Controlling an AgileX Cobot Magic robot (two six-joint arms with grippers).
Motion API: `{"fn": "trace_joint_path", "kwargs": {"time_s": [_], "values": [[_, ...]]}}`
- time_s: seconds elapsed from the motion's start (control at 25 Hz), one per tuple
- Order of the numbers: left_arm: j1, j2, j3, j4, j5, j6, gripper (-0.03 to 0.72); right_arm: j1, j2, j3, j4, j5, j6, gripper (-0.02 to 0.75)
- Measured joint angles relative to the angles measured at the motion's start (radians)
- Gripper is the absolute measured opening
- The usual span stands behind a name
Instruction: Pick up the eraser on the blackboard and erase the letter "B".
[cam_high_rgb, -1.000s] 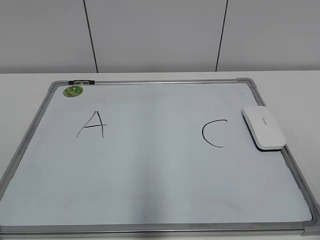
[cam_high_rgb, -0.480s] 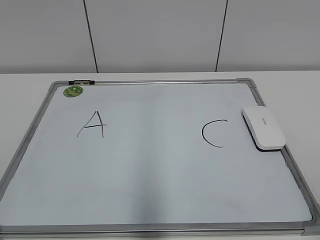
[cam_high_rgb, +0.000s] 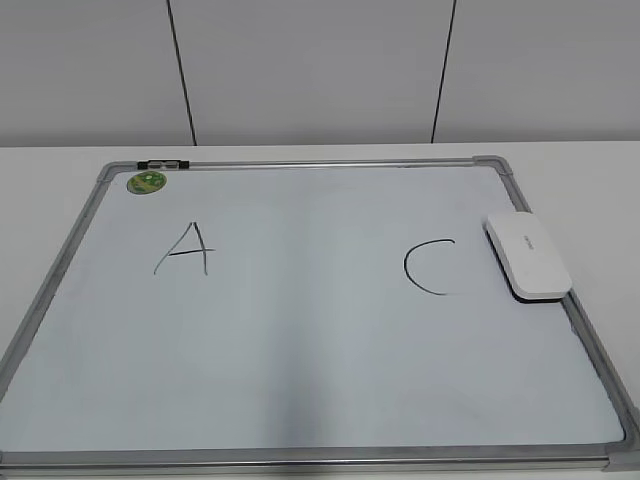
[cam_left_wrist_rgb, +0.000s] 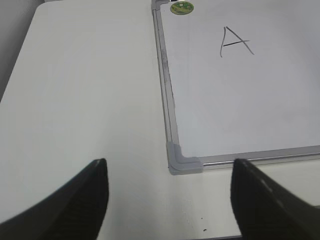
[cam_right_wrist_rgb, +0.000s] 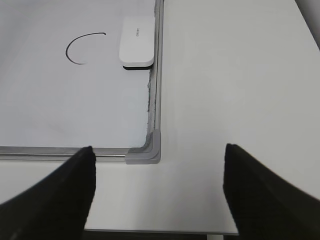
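Note:
The blackboard (cam_high_rgb: 300, 340) is a white board in a grey frame, lying flat on the table. The white eraser (cam_high_rgb: 528, 256) lies on it against the right frame rail, next to the black "C" (cam_high_rgb: 430, 266); the right wrist view shows the eraser (cam_right_wrist_rgb: 137, 41) too. The letter "B" is not in view: the board between the "A" (cam_high_rgb: 185, 250) and the "C" is bare. My left gripper (cam_left_wrist_rgb: 169, 164) stands open over the table by the board's near left corner. My right gripper (cam_right_wrist_rgb: 158, 148) stands open by the near right corner. Both hold nothing.
A round green magnet (cam_high_rgb: 146, 182) sits at the board's far left corner. Grey plastic corners (cam_left_wrist_rgb: 182, 162) (cam_right_wrist_rgb: 147, 152) stick up slightly at the near edge. White table surrounds the board, and a wall stands behind it. Neither arm shows in the exterior view.

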Motion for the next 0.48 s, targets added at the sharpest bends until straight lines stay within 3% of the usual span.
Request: {"fn": "trace_joint_path", "kwargs": {"time_s": [0.32,0.48], "values": [[0.000,0.000,0.000,0.000,-0.004,0.000,0.503,0.000,0.000,0.000,0.000,0.000,0.000,0.591],[0.000,0.000,0.000,0.000,-0.091,0.000,0.475,0.000,0.000,0.000,0.000,0.000,0.000,0.591]]}}
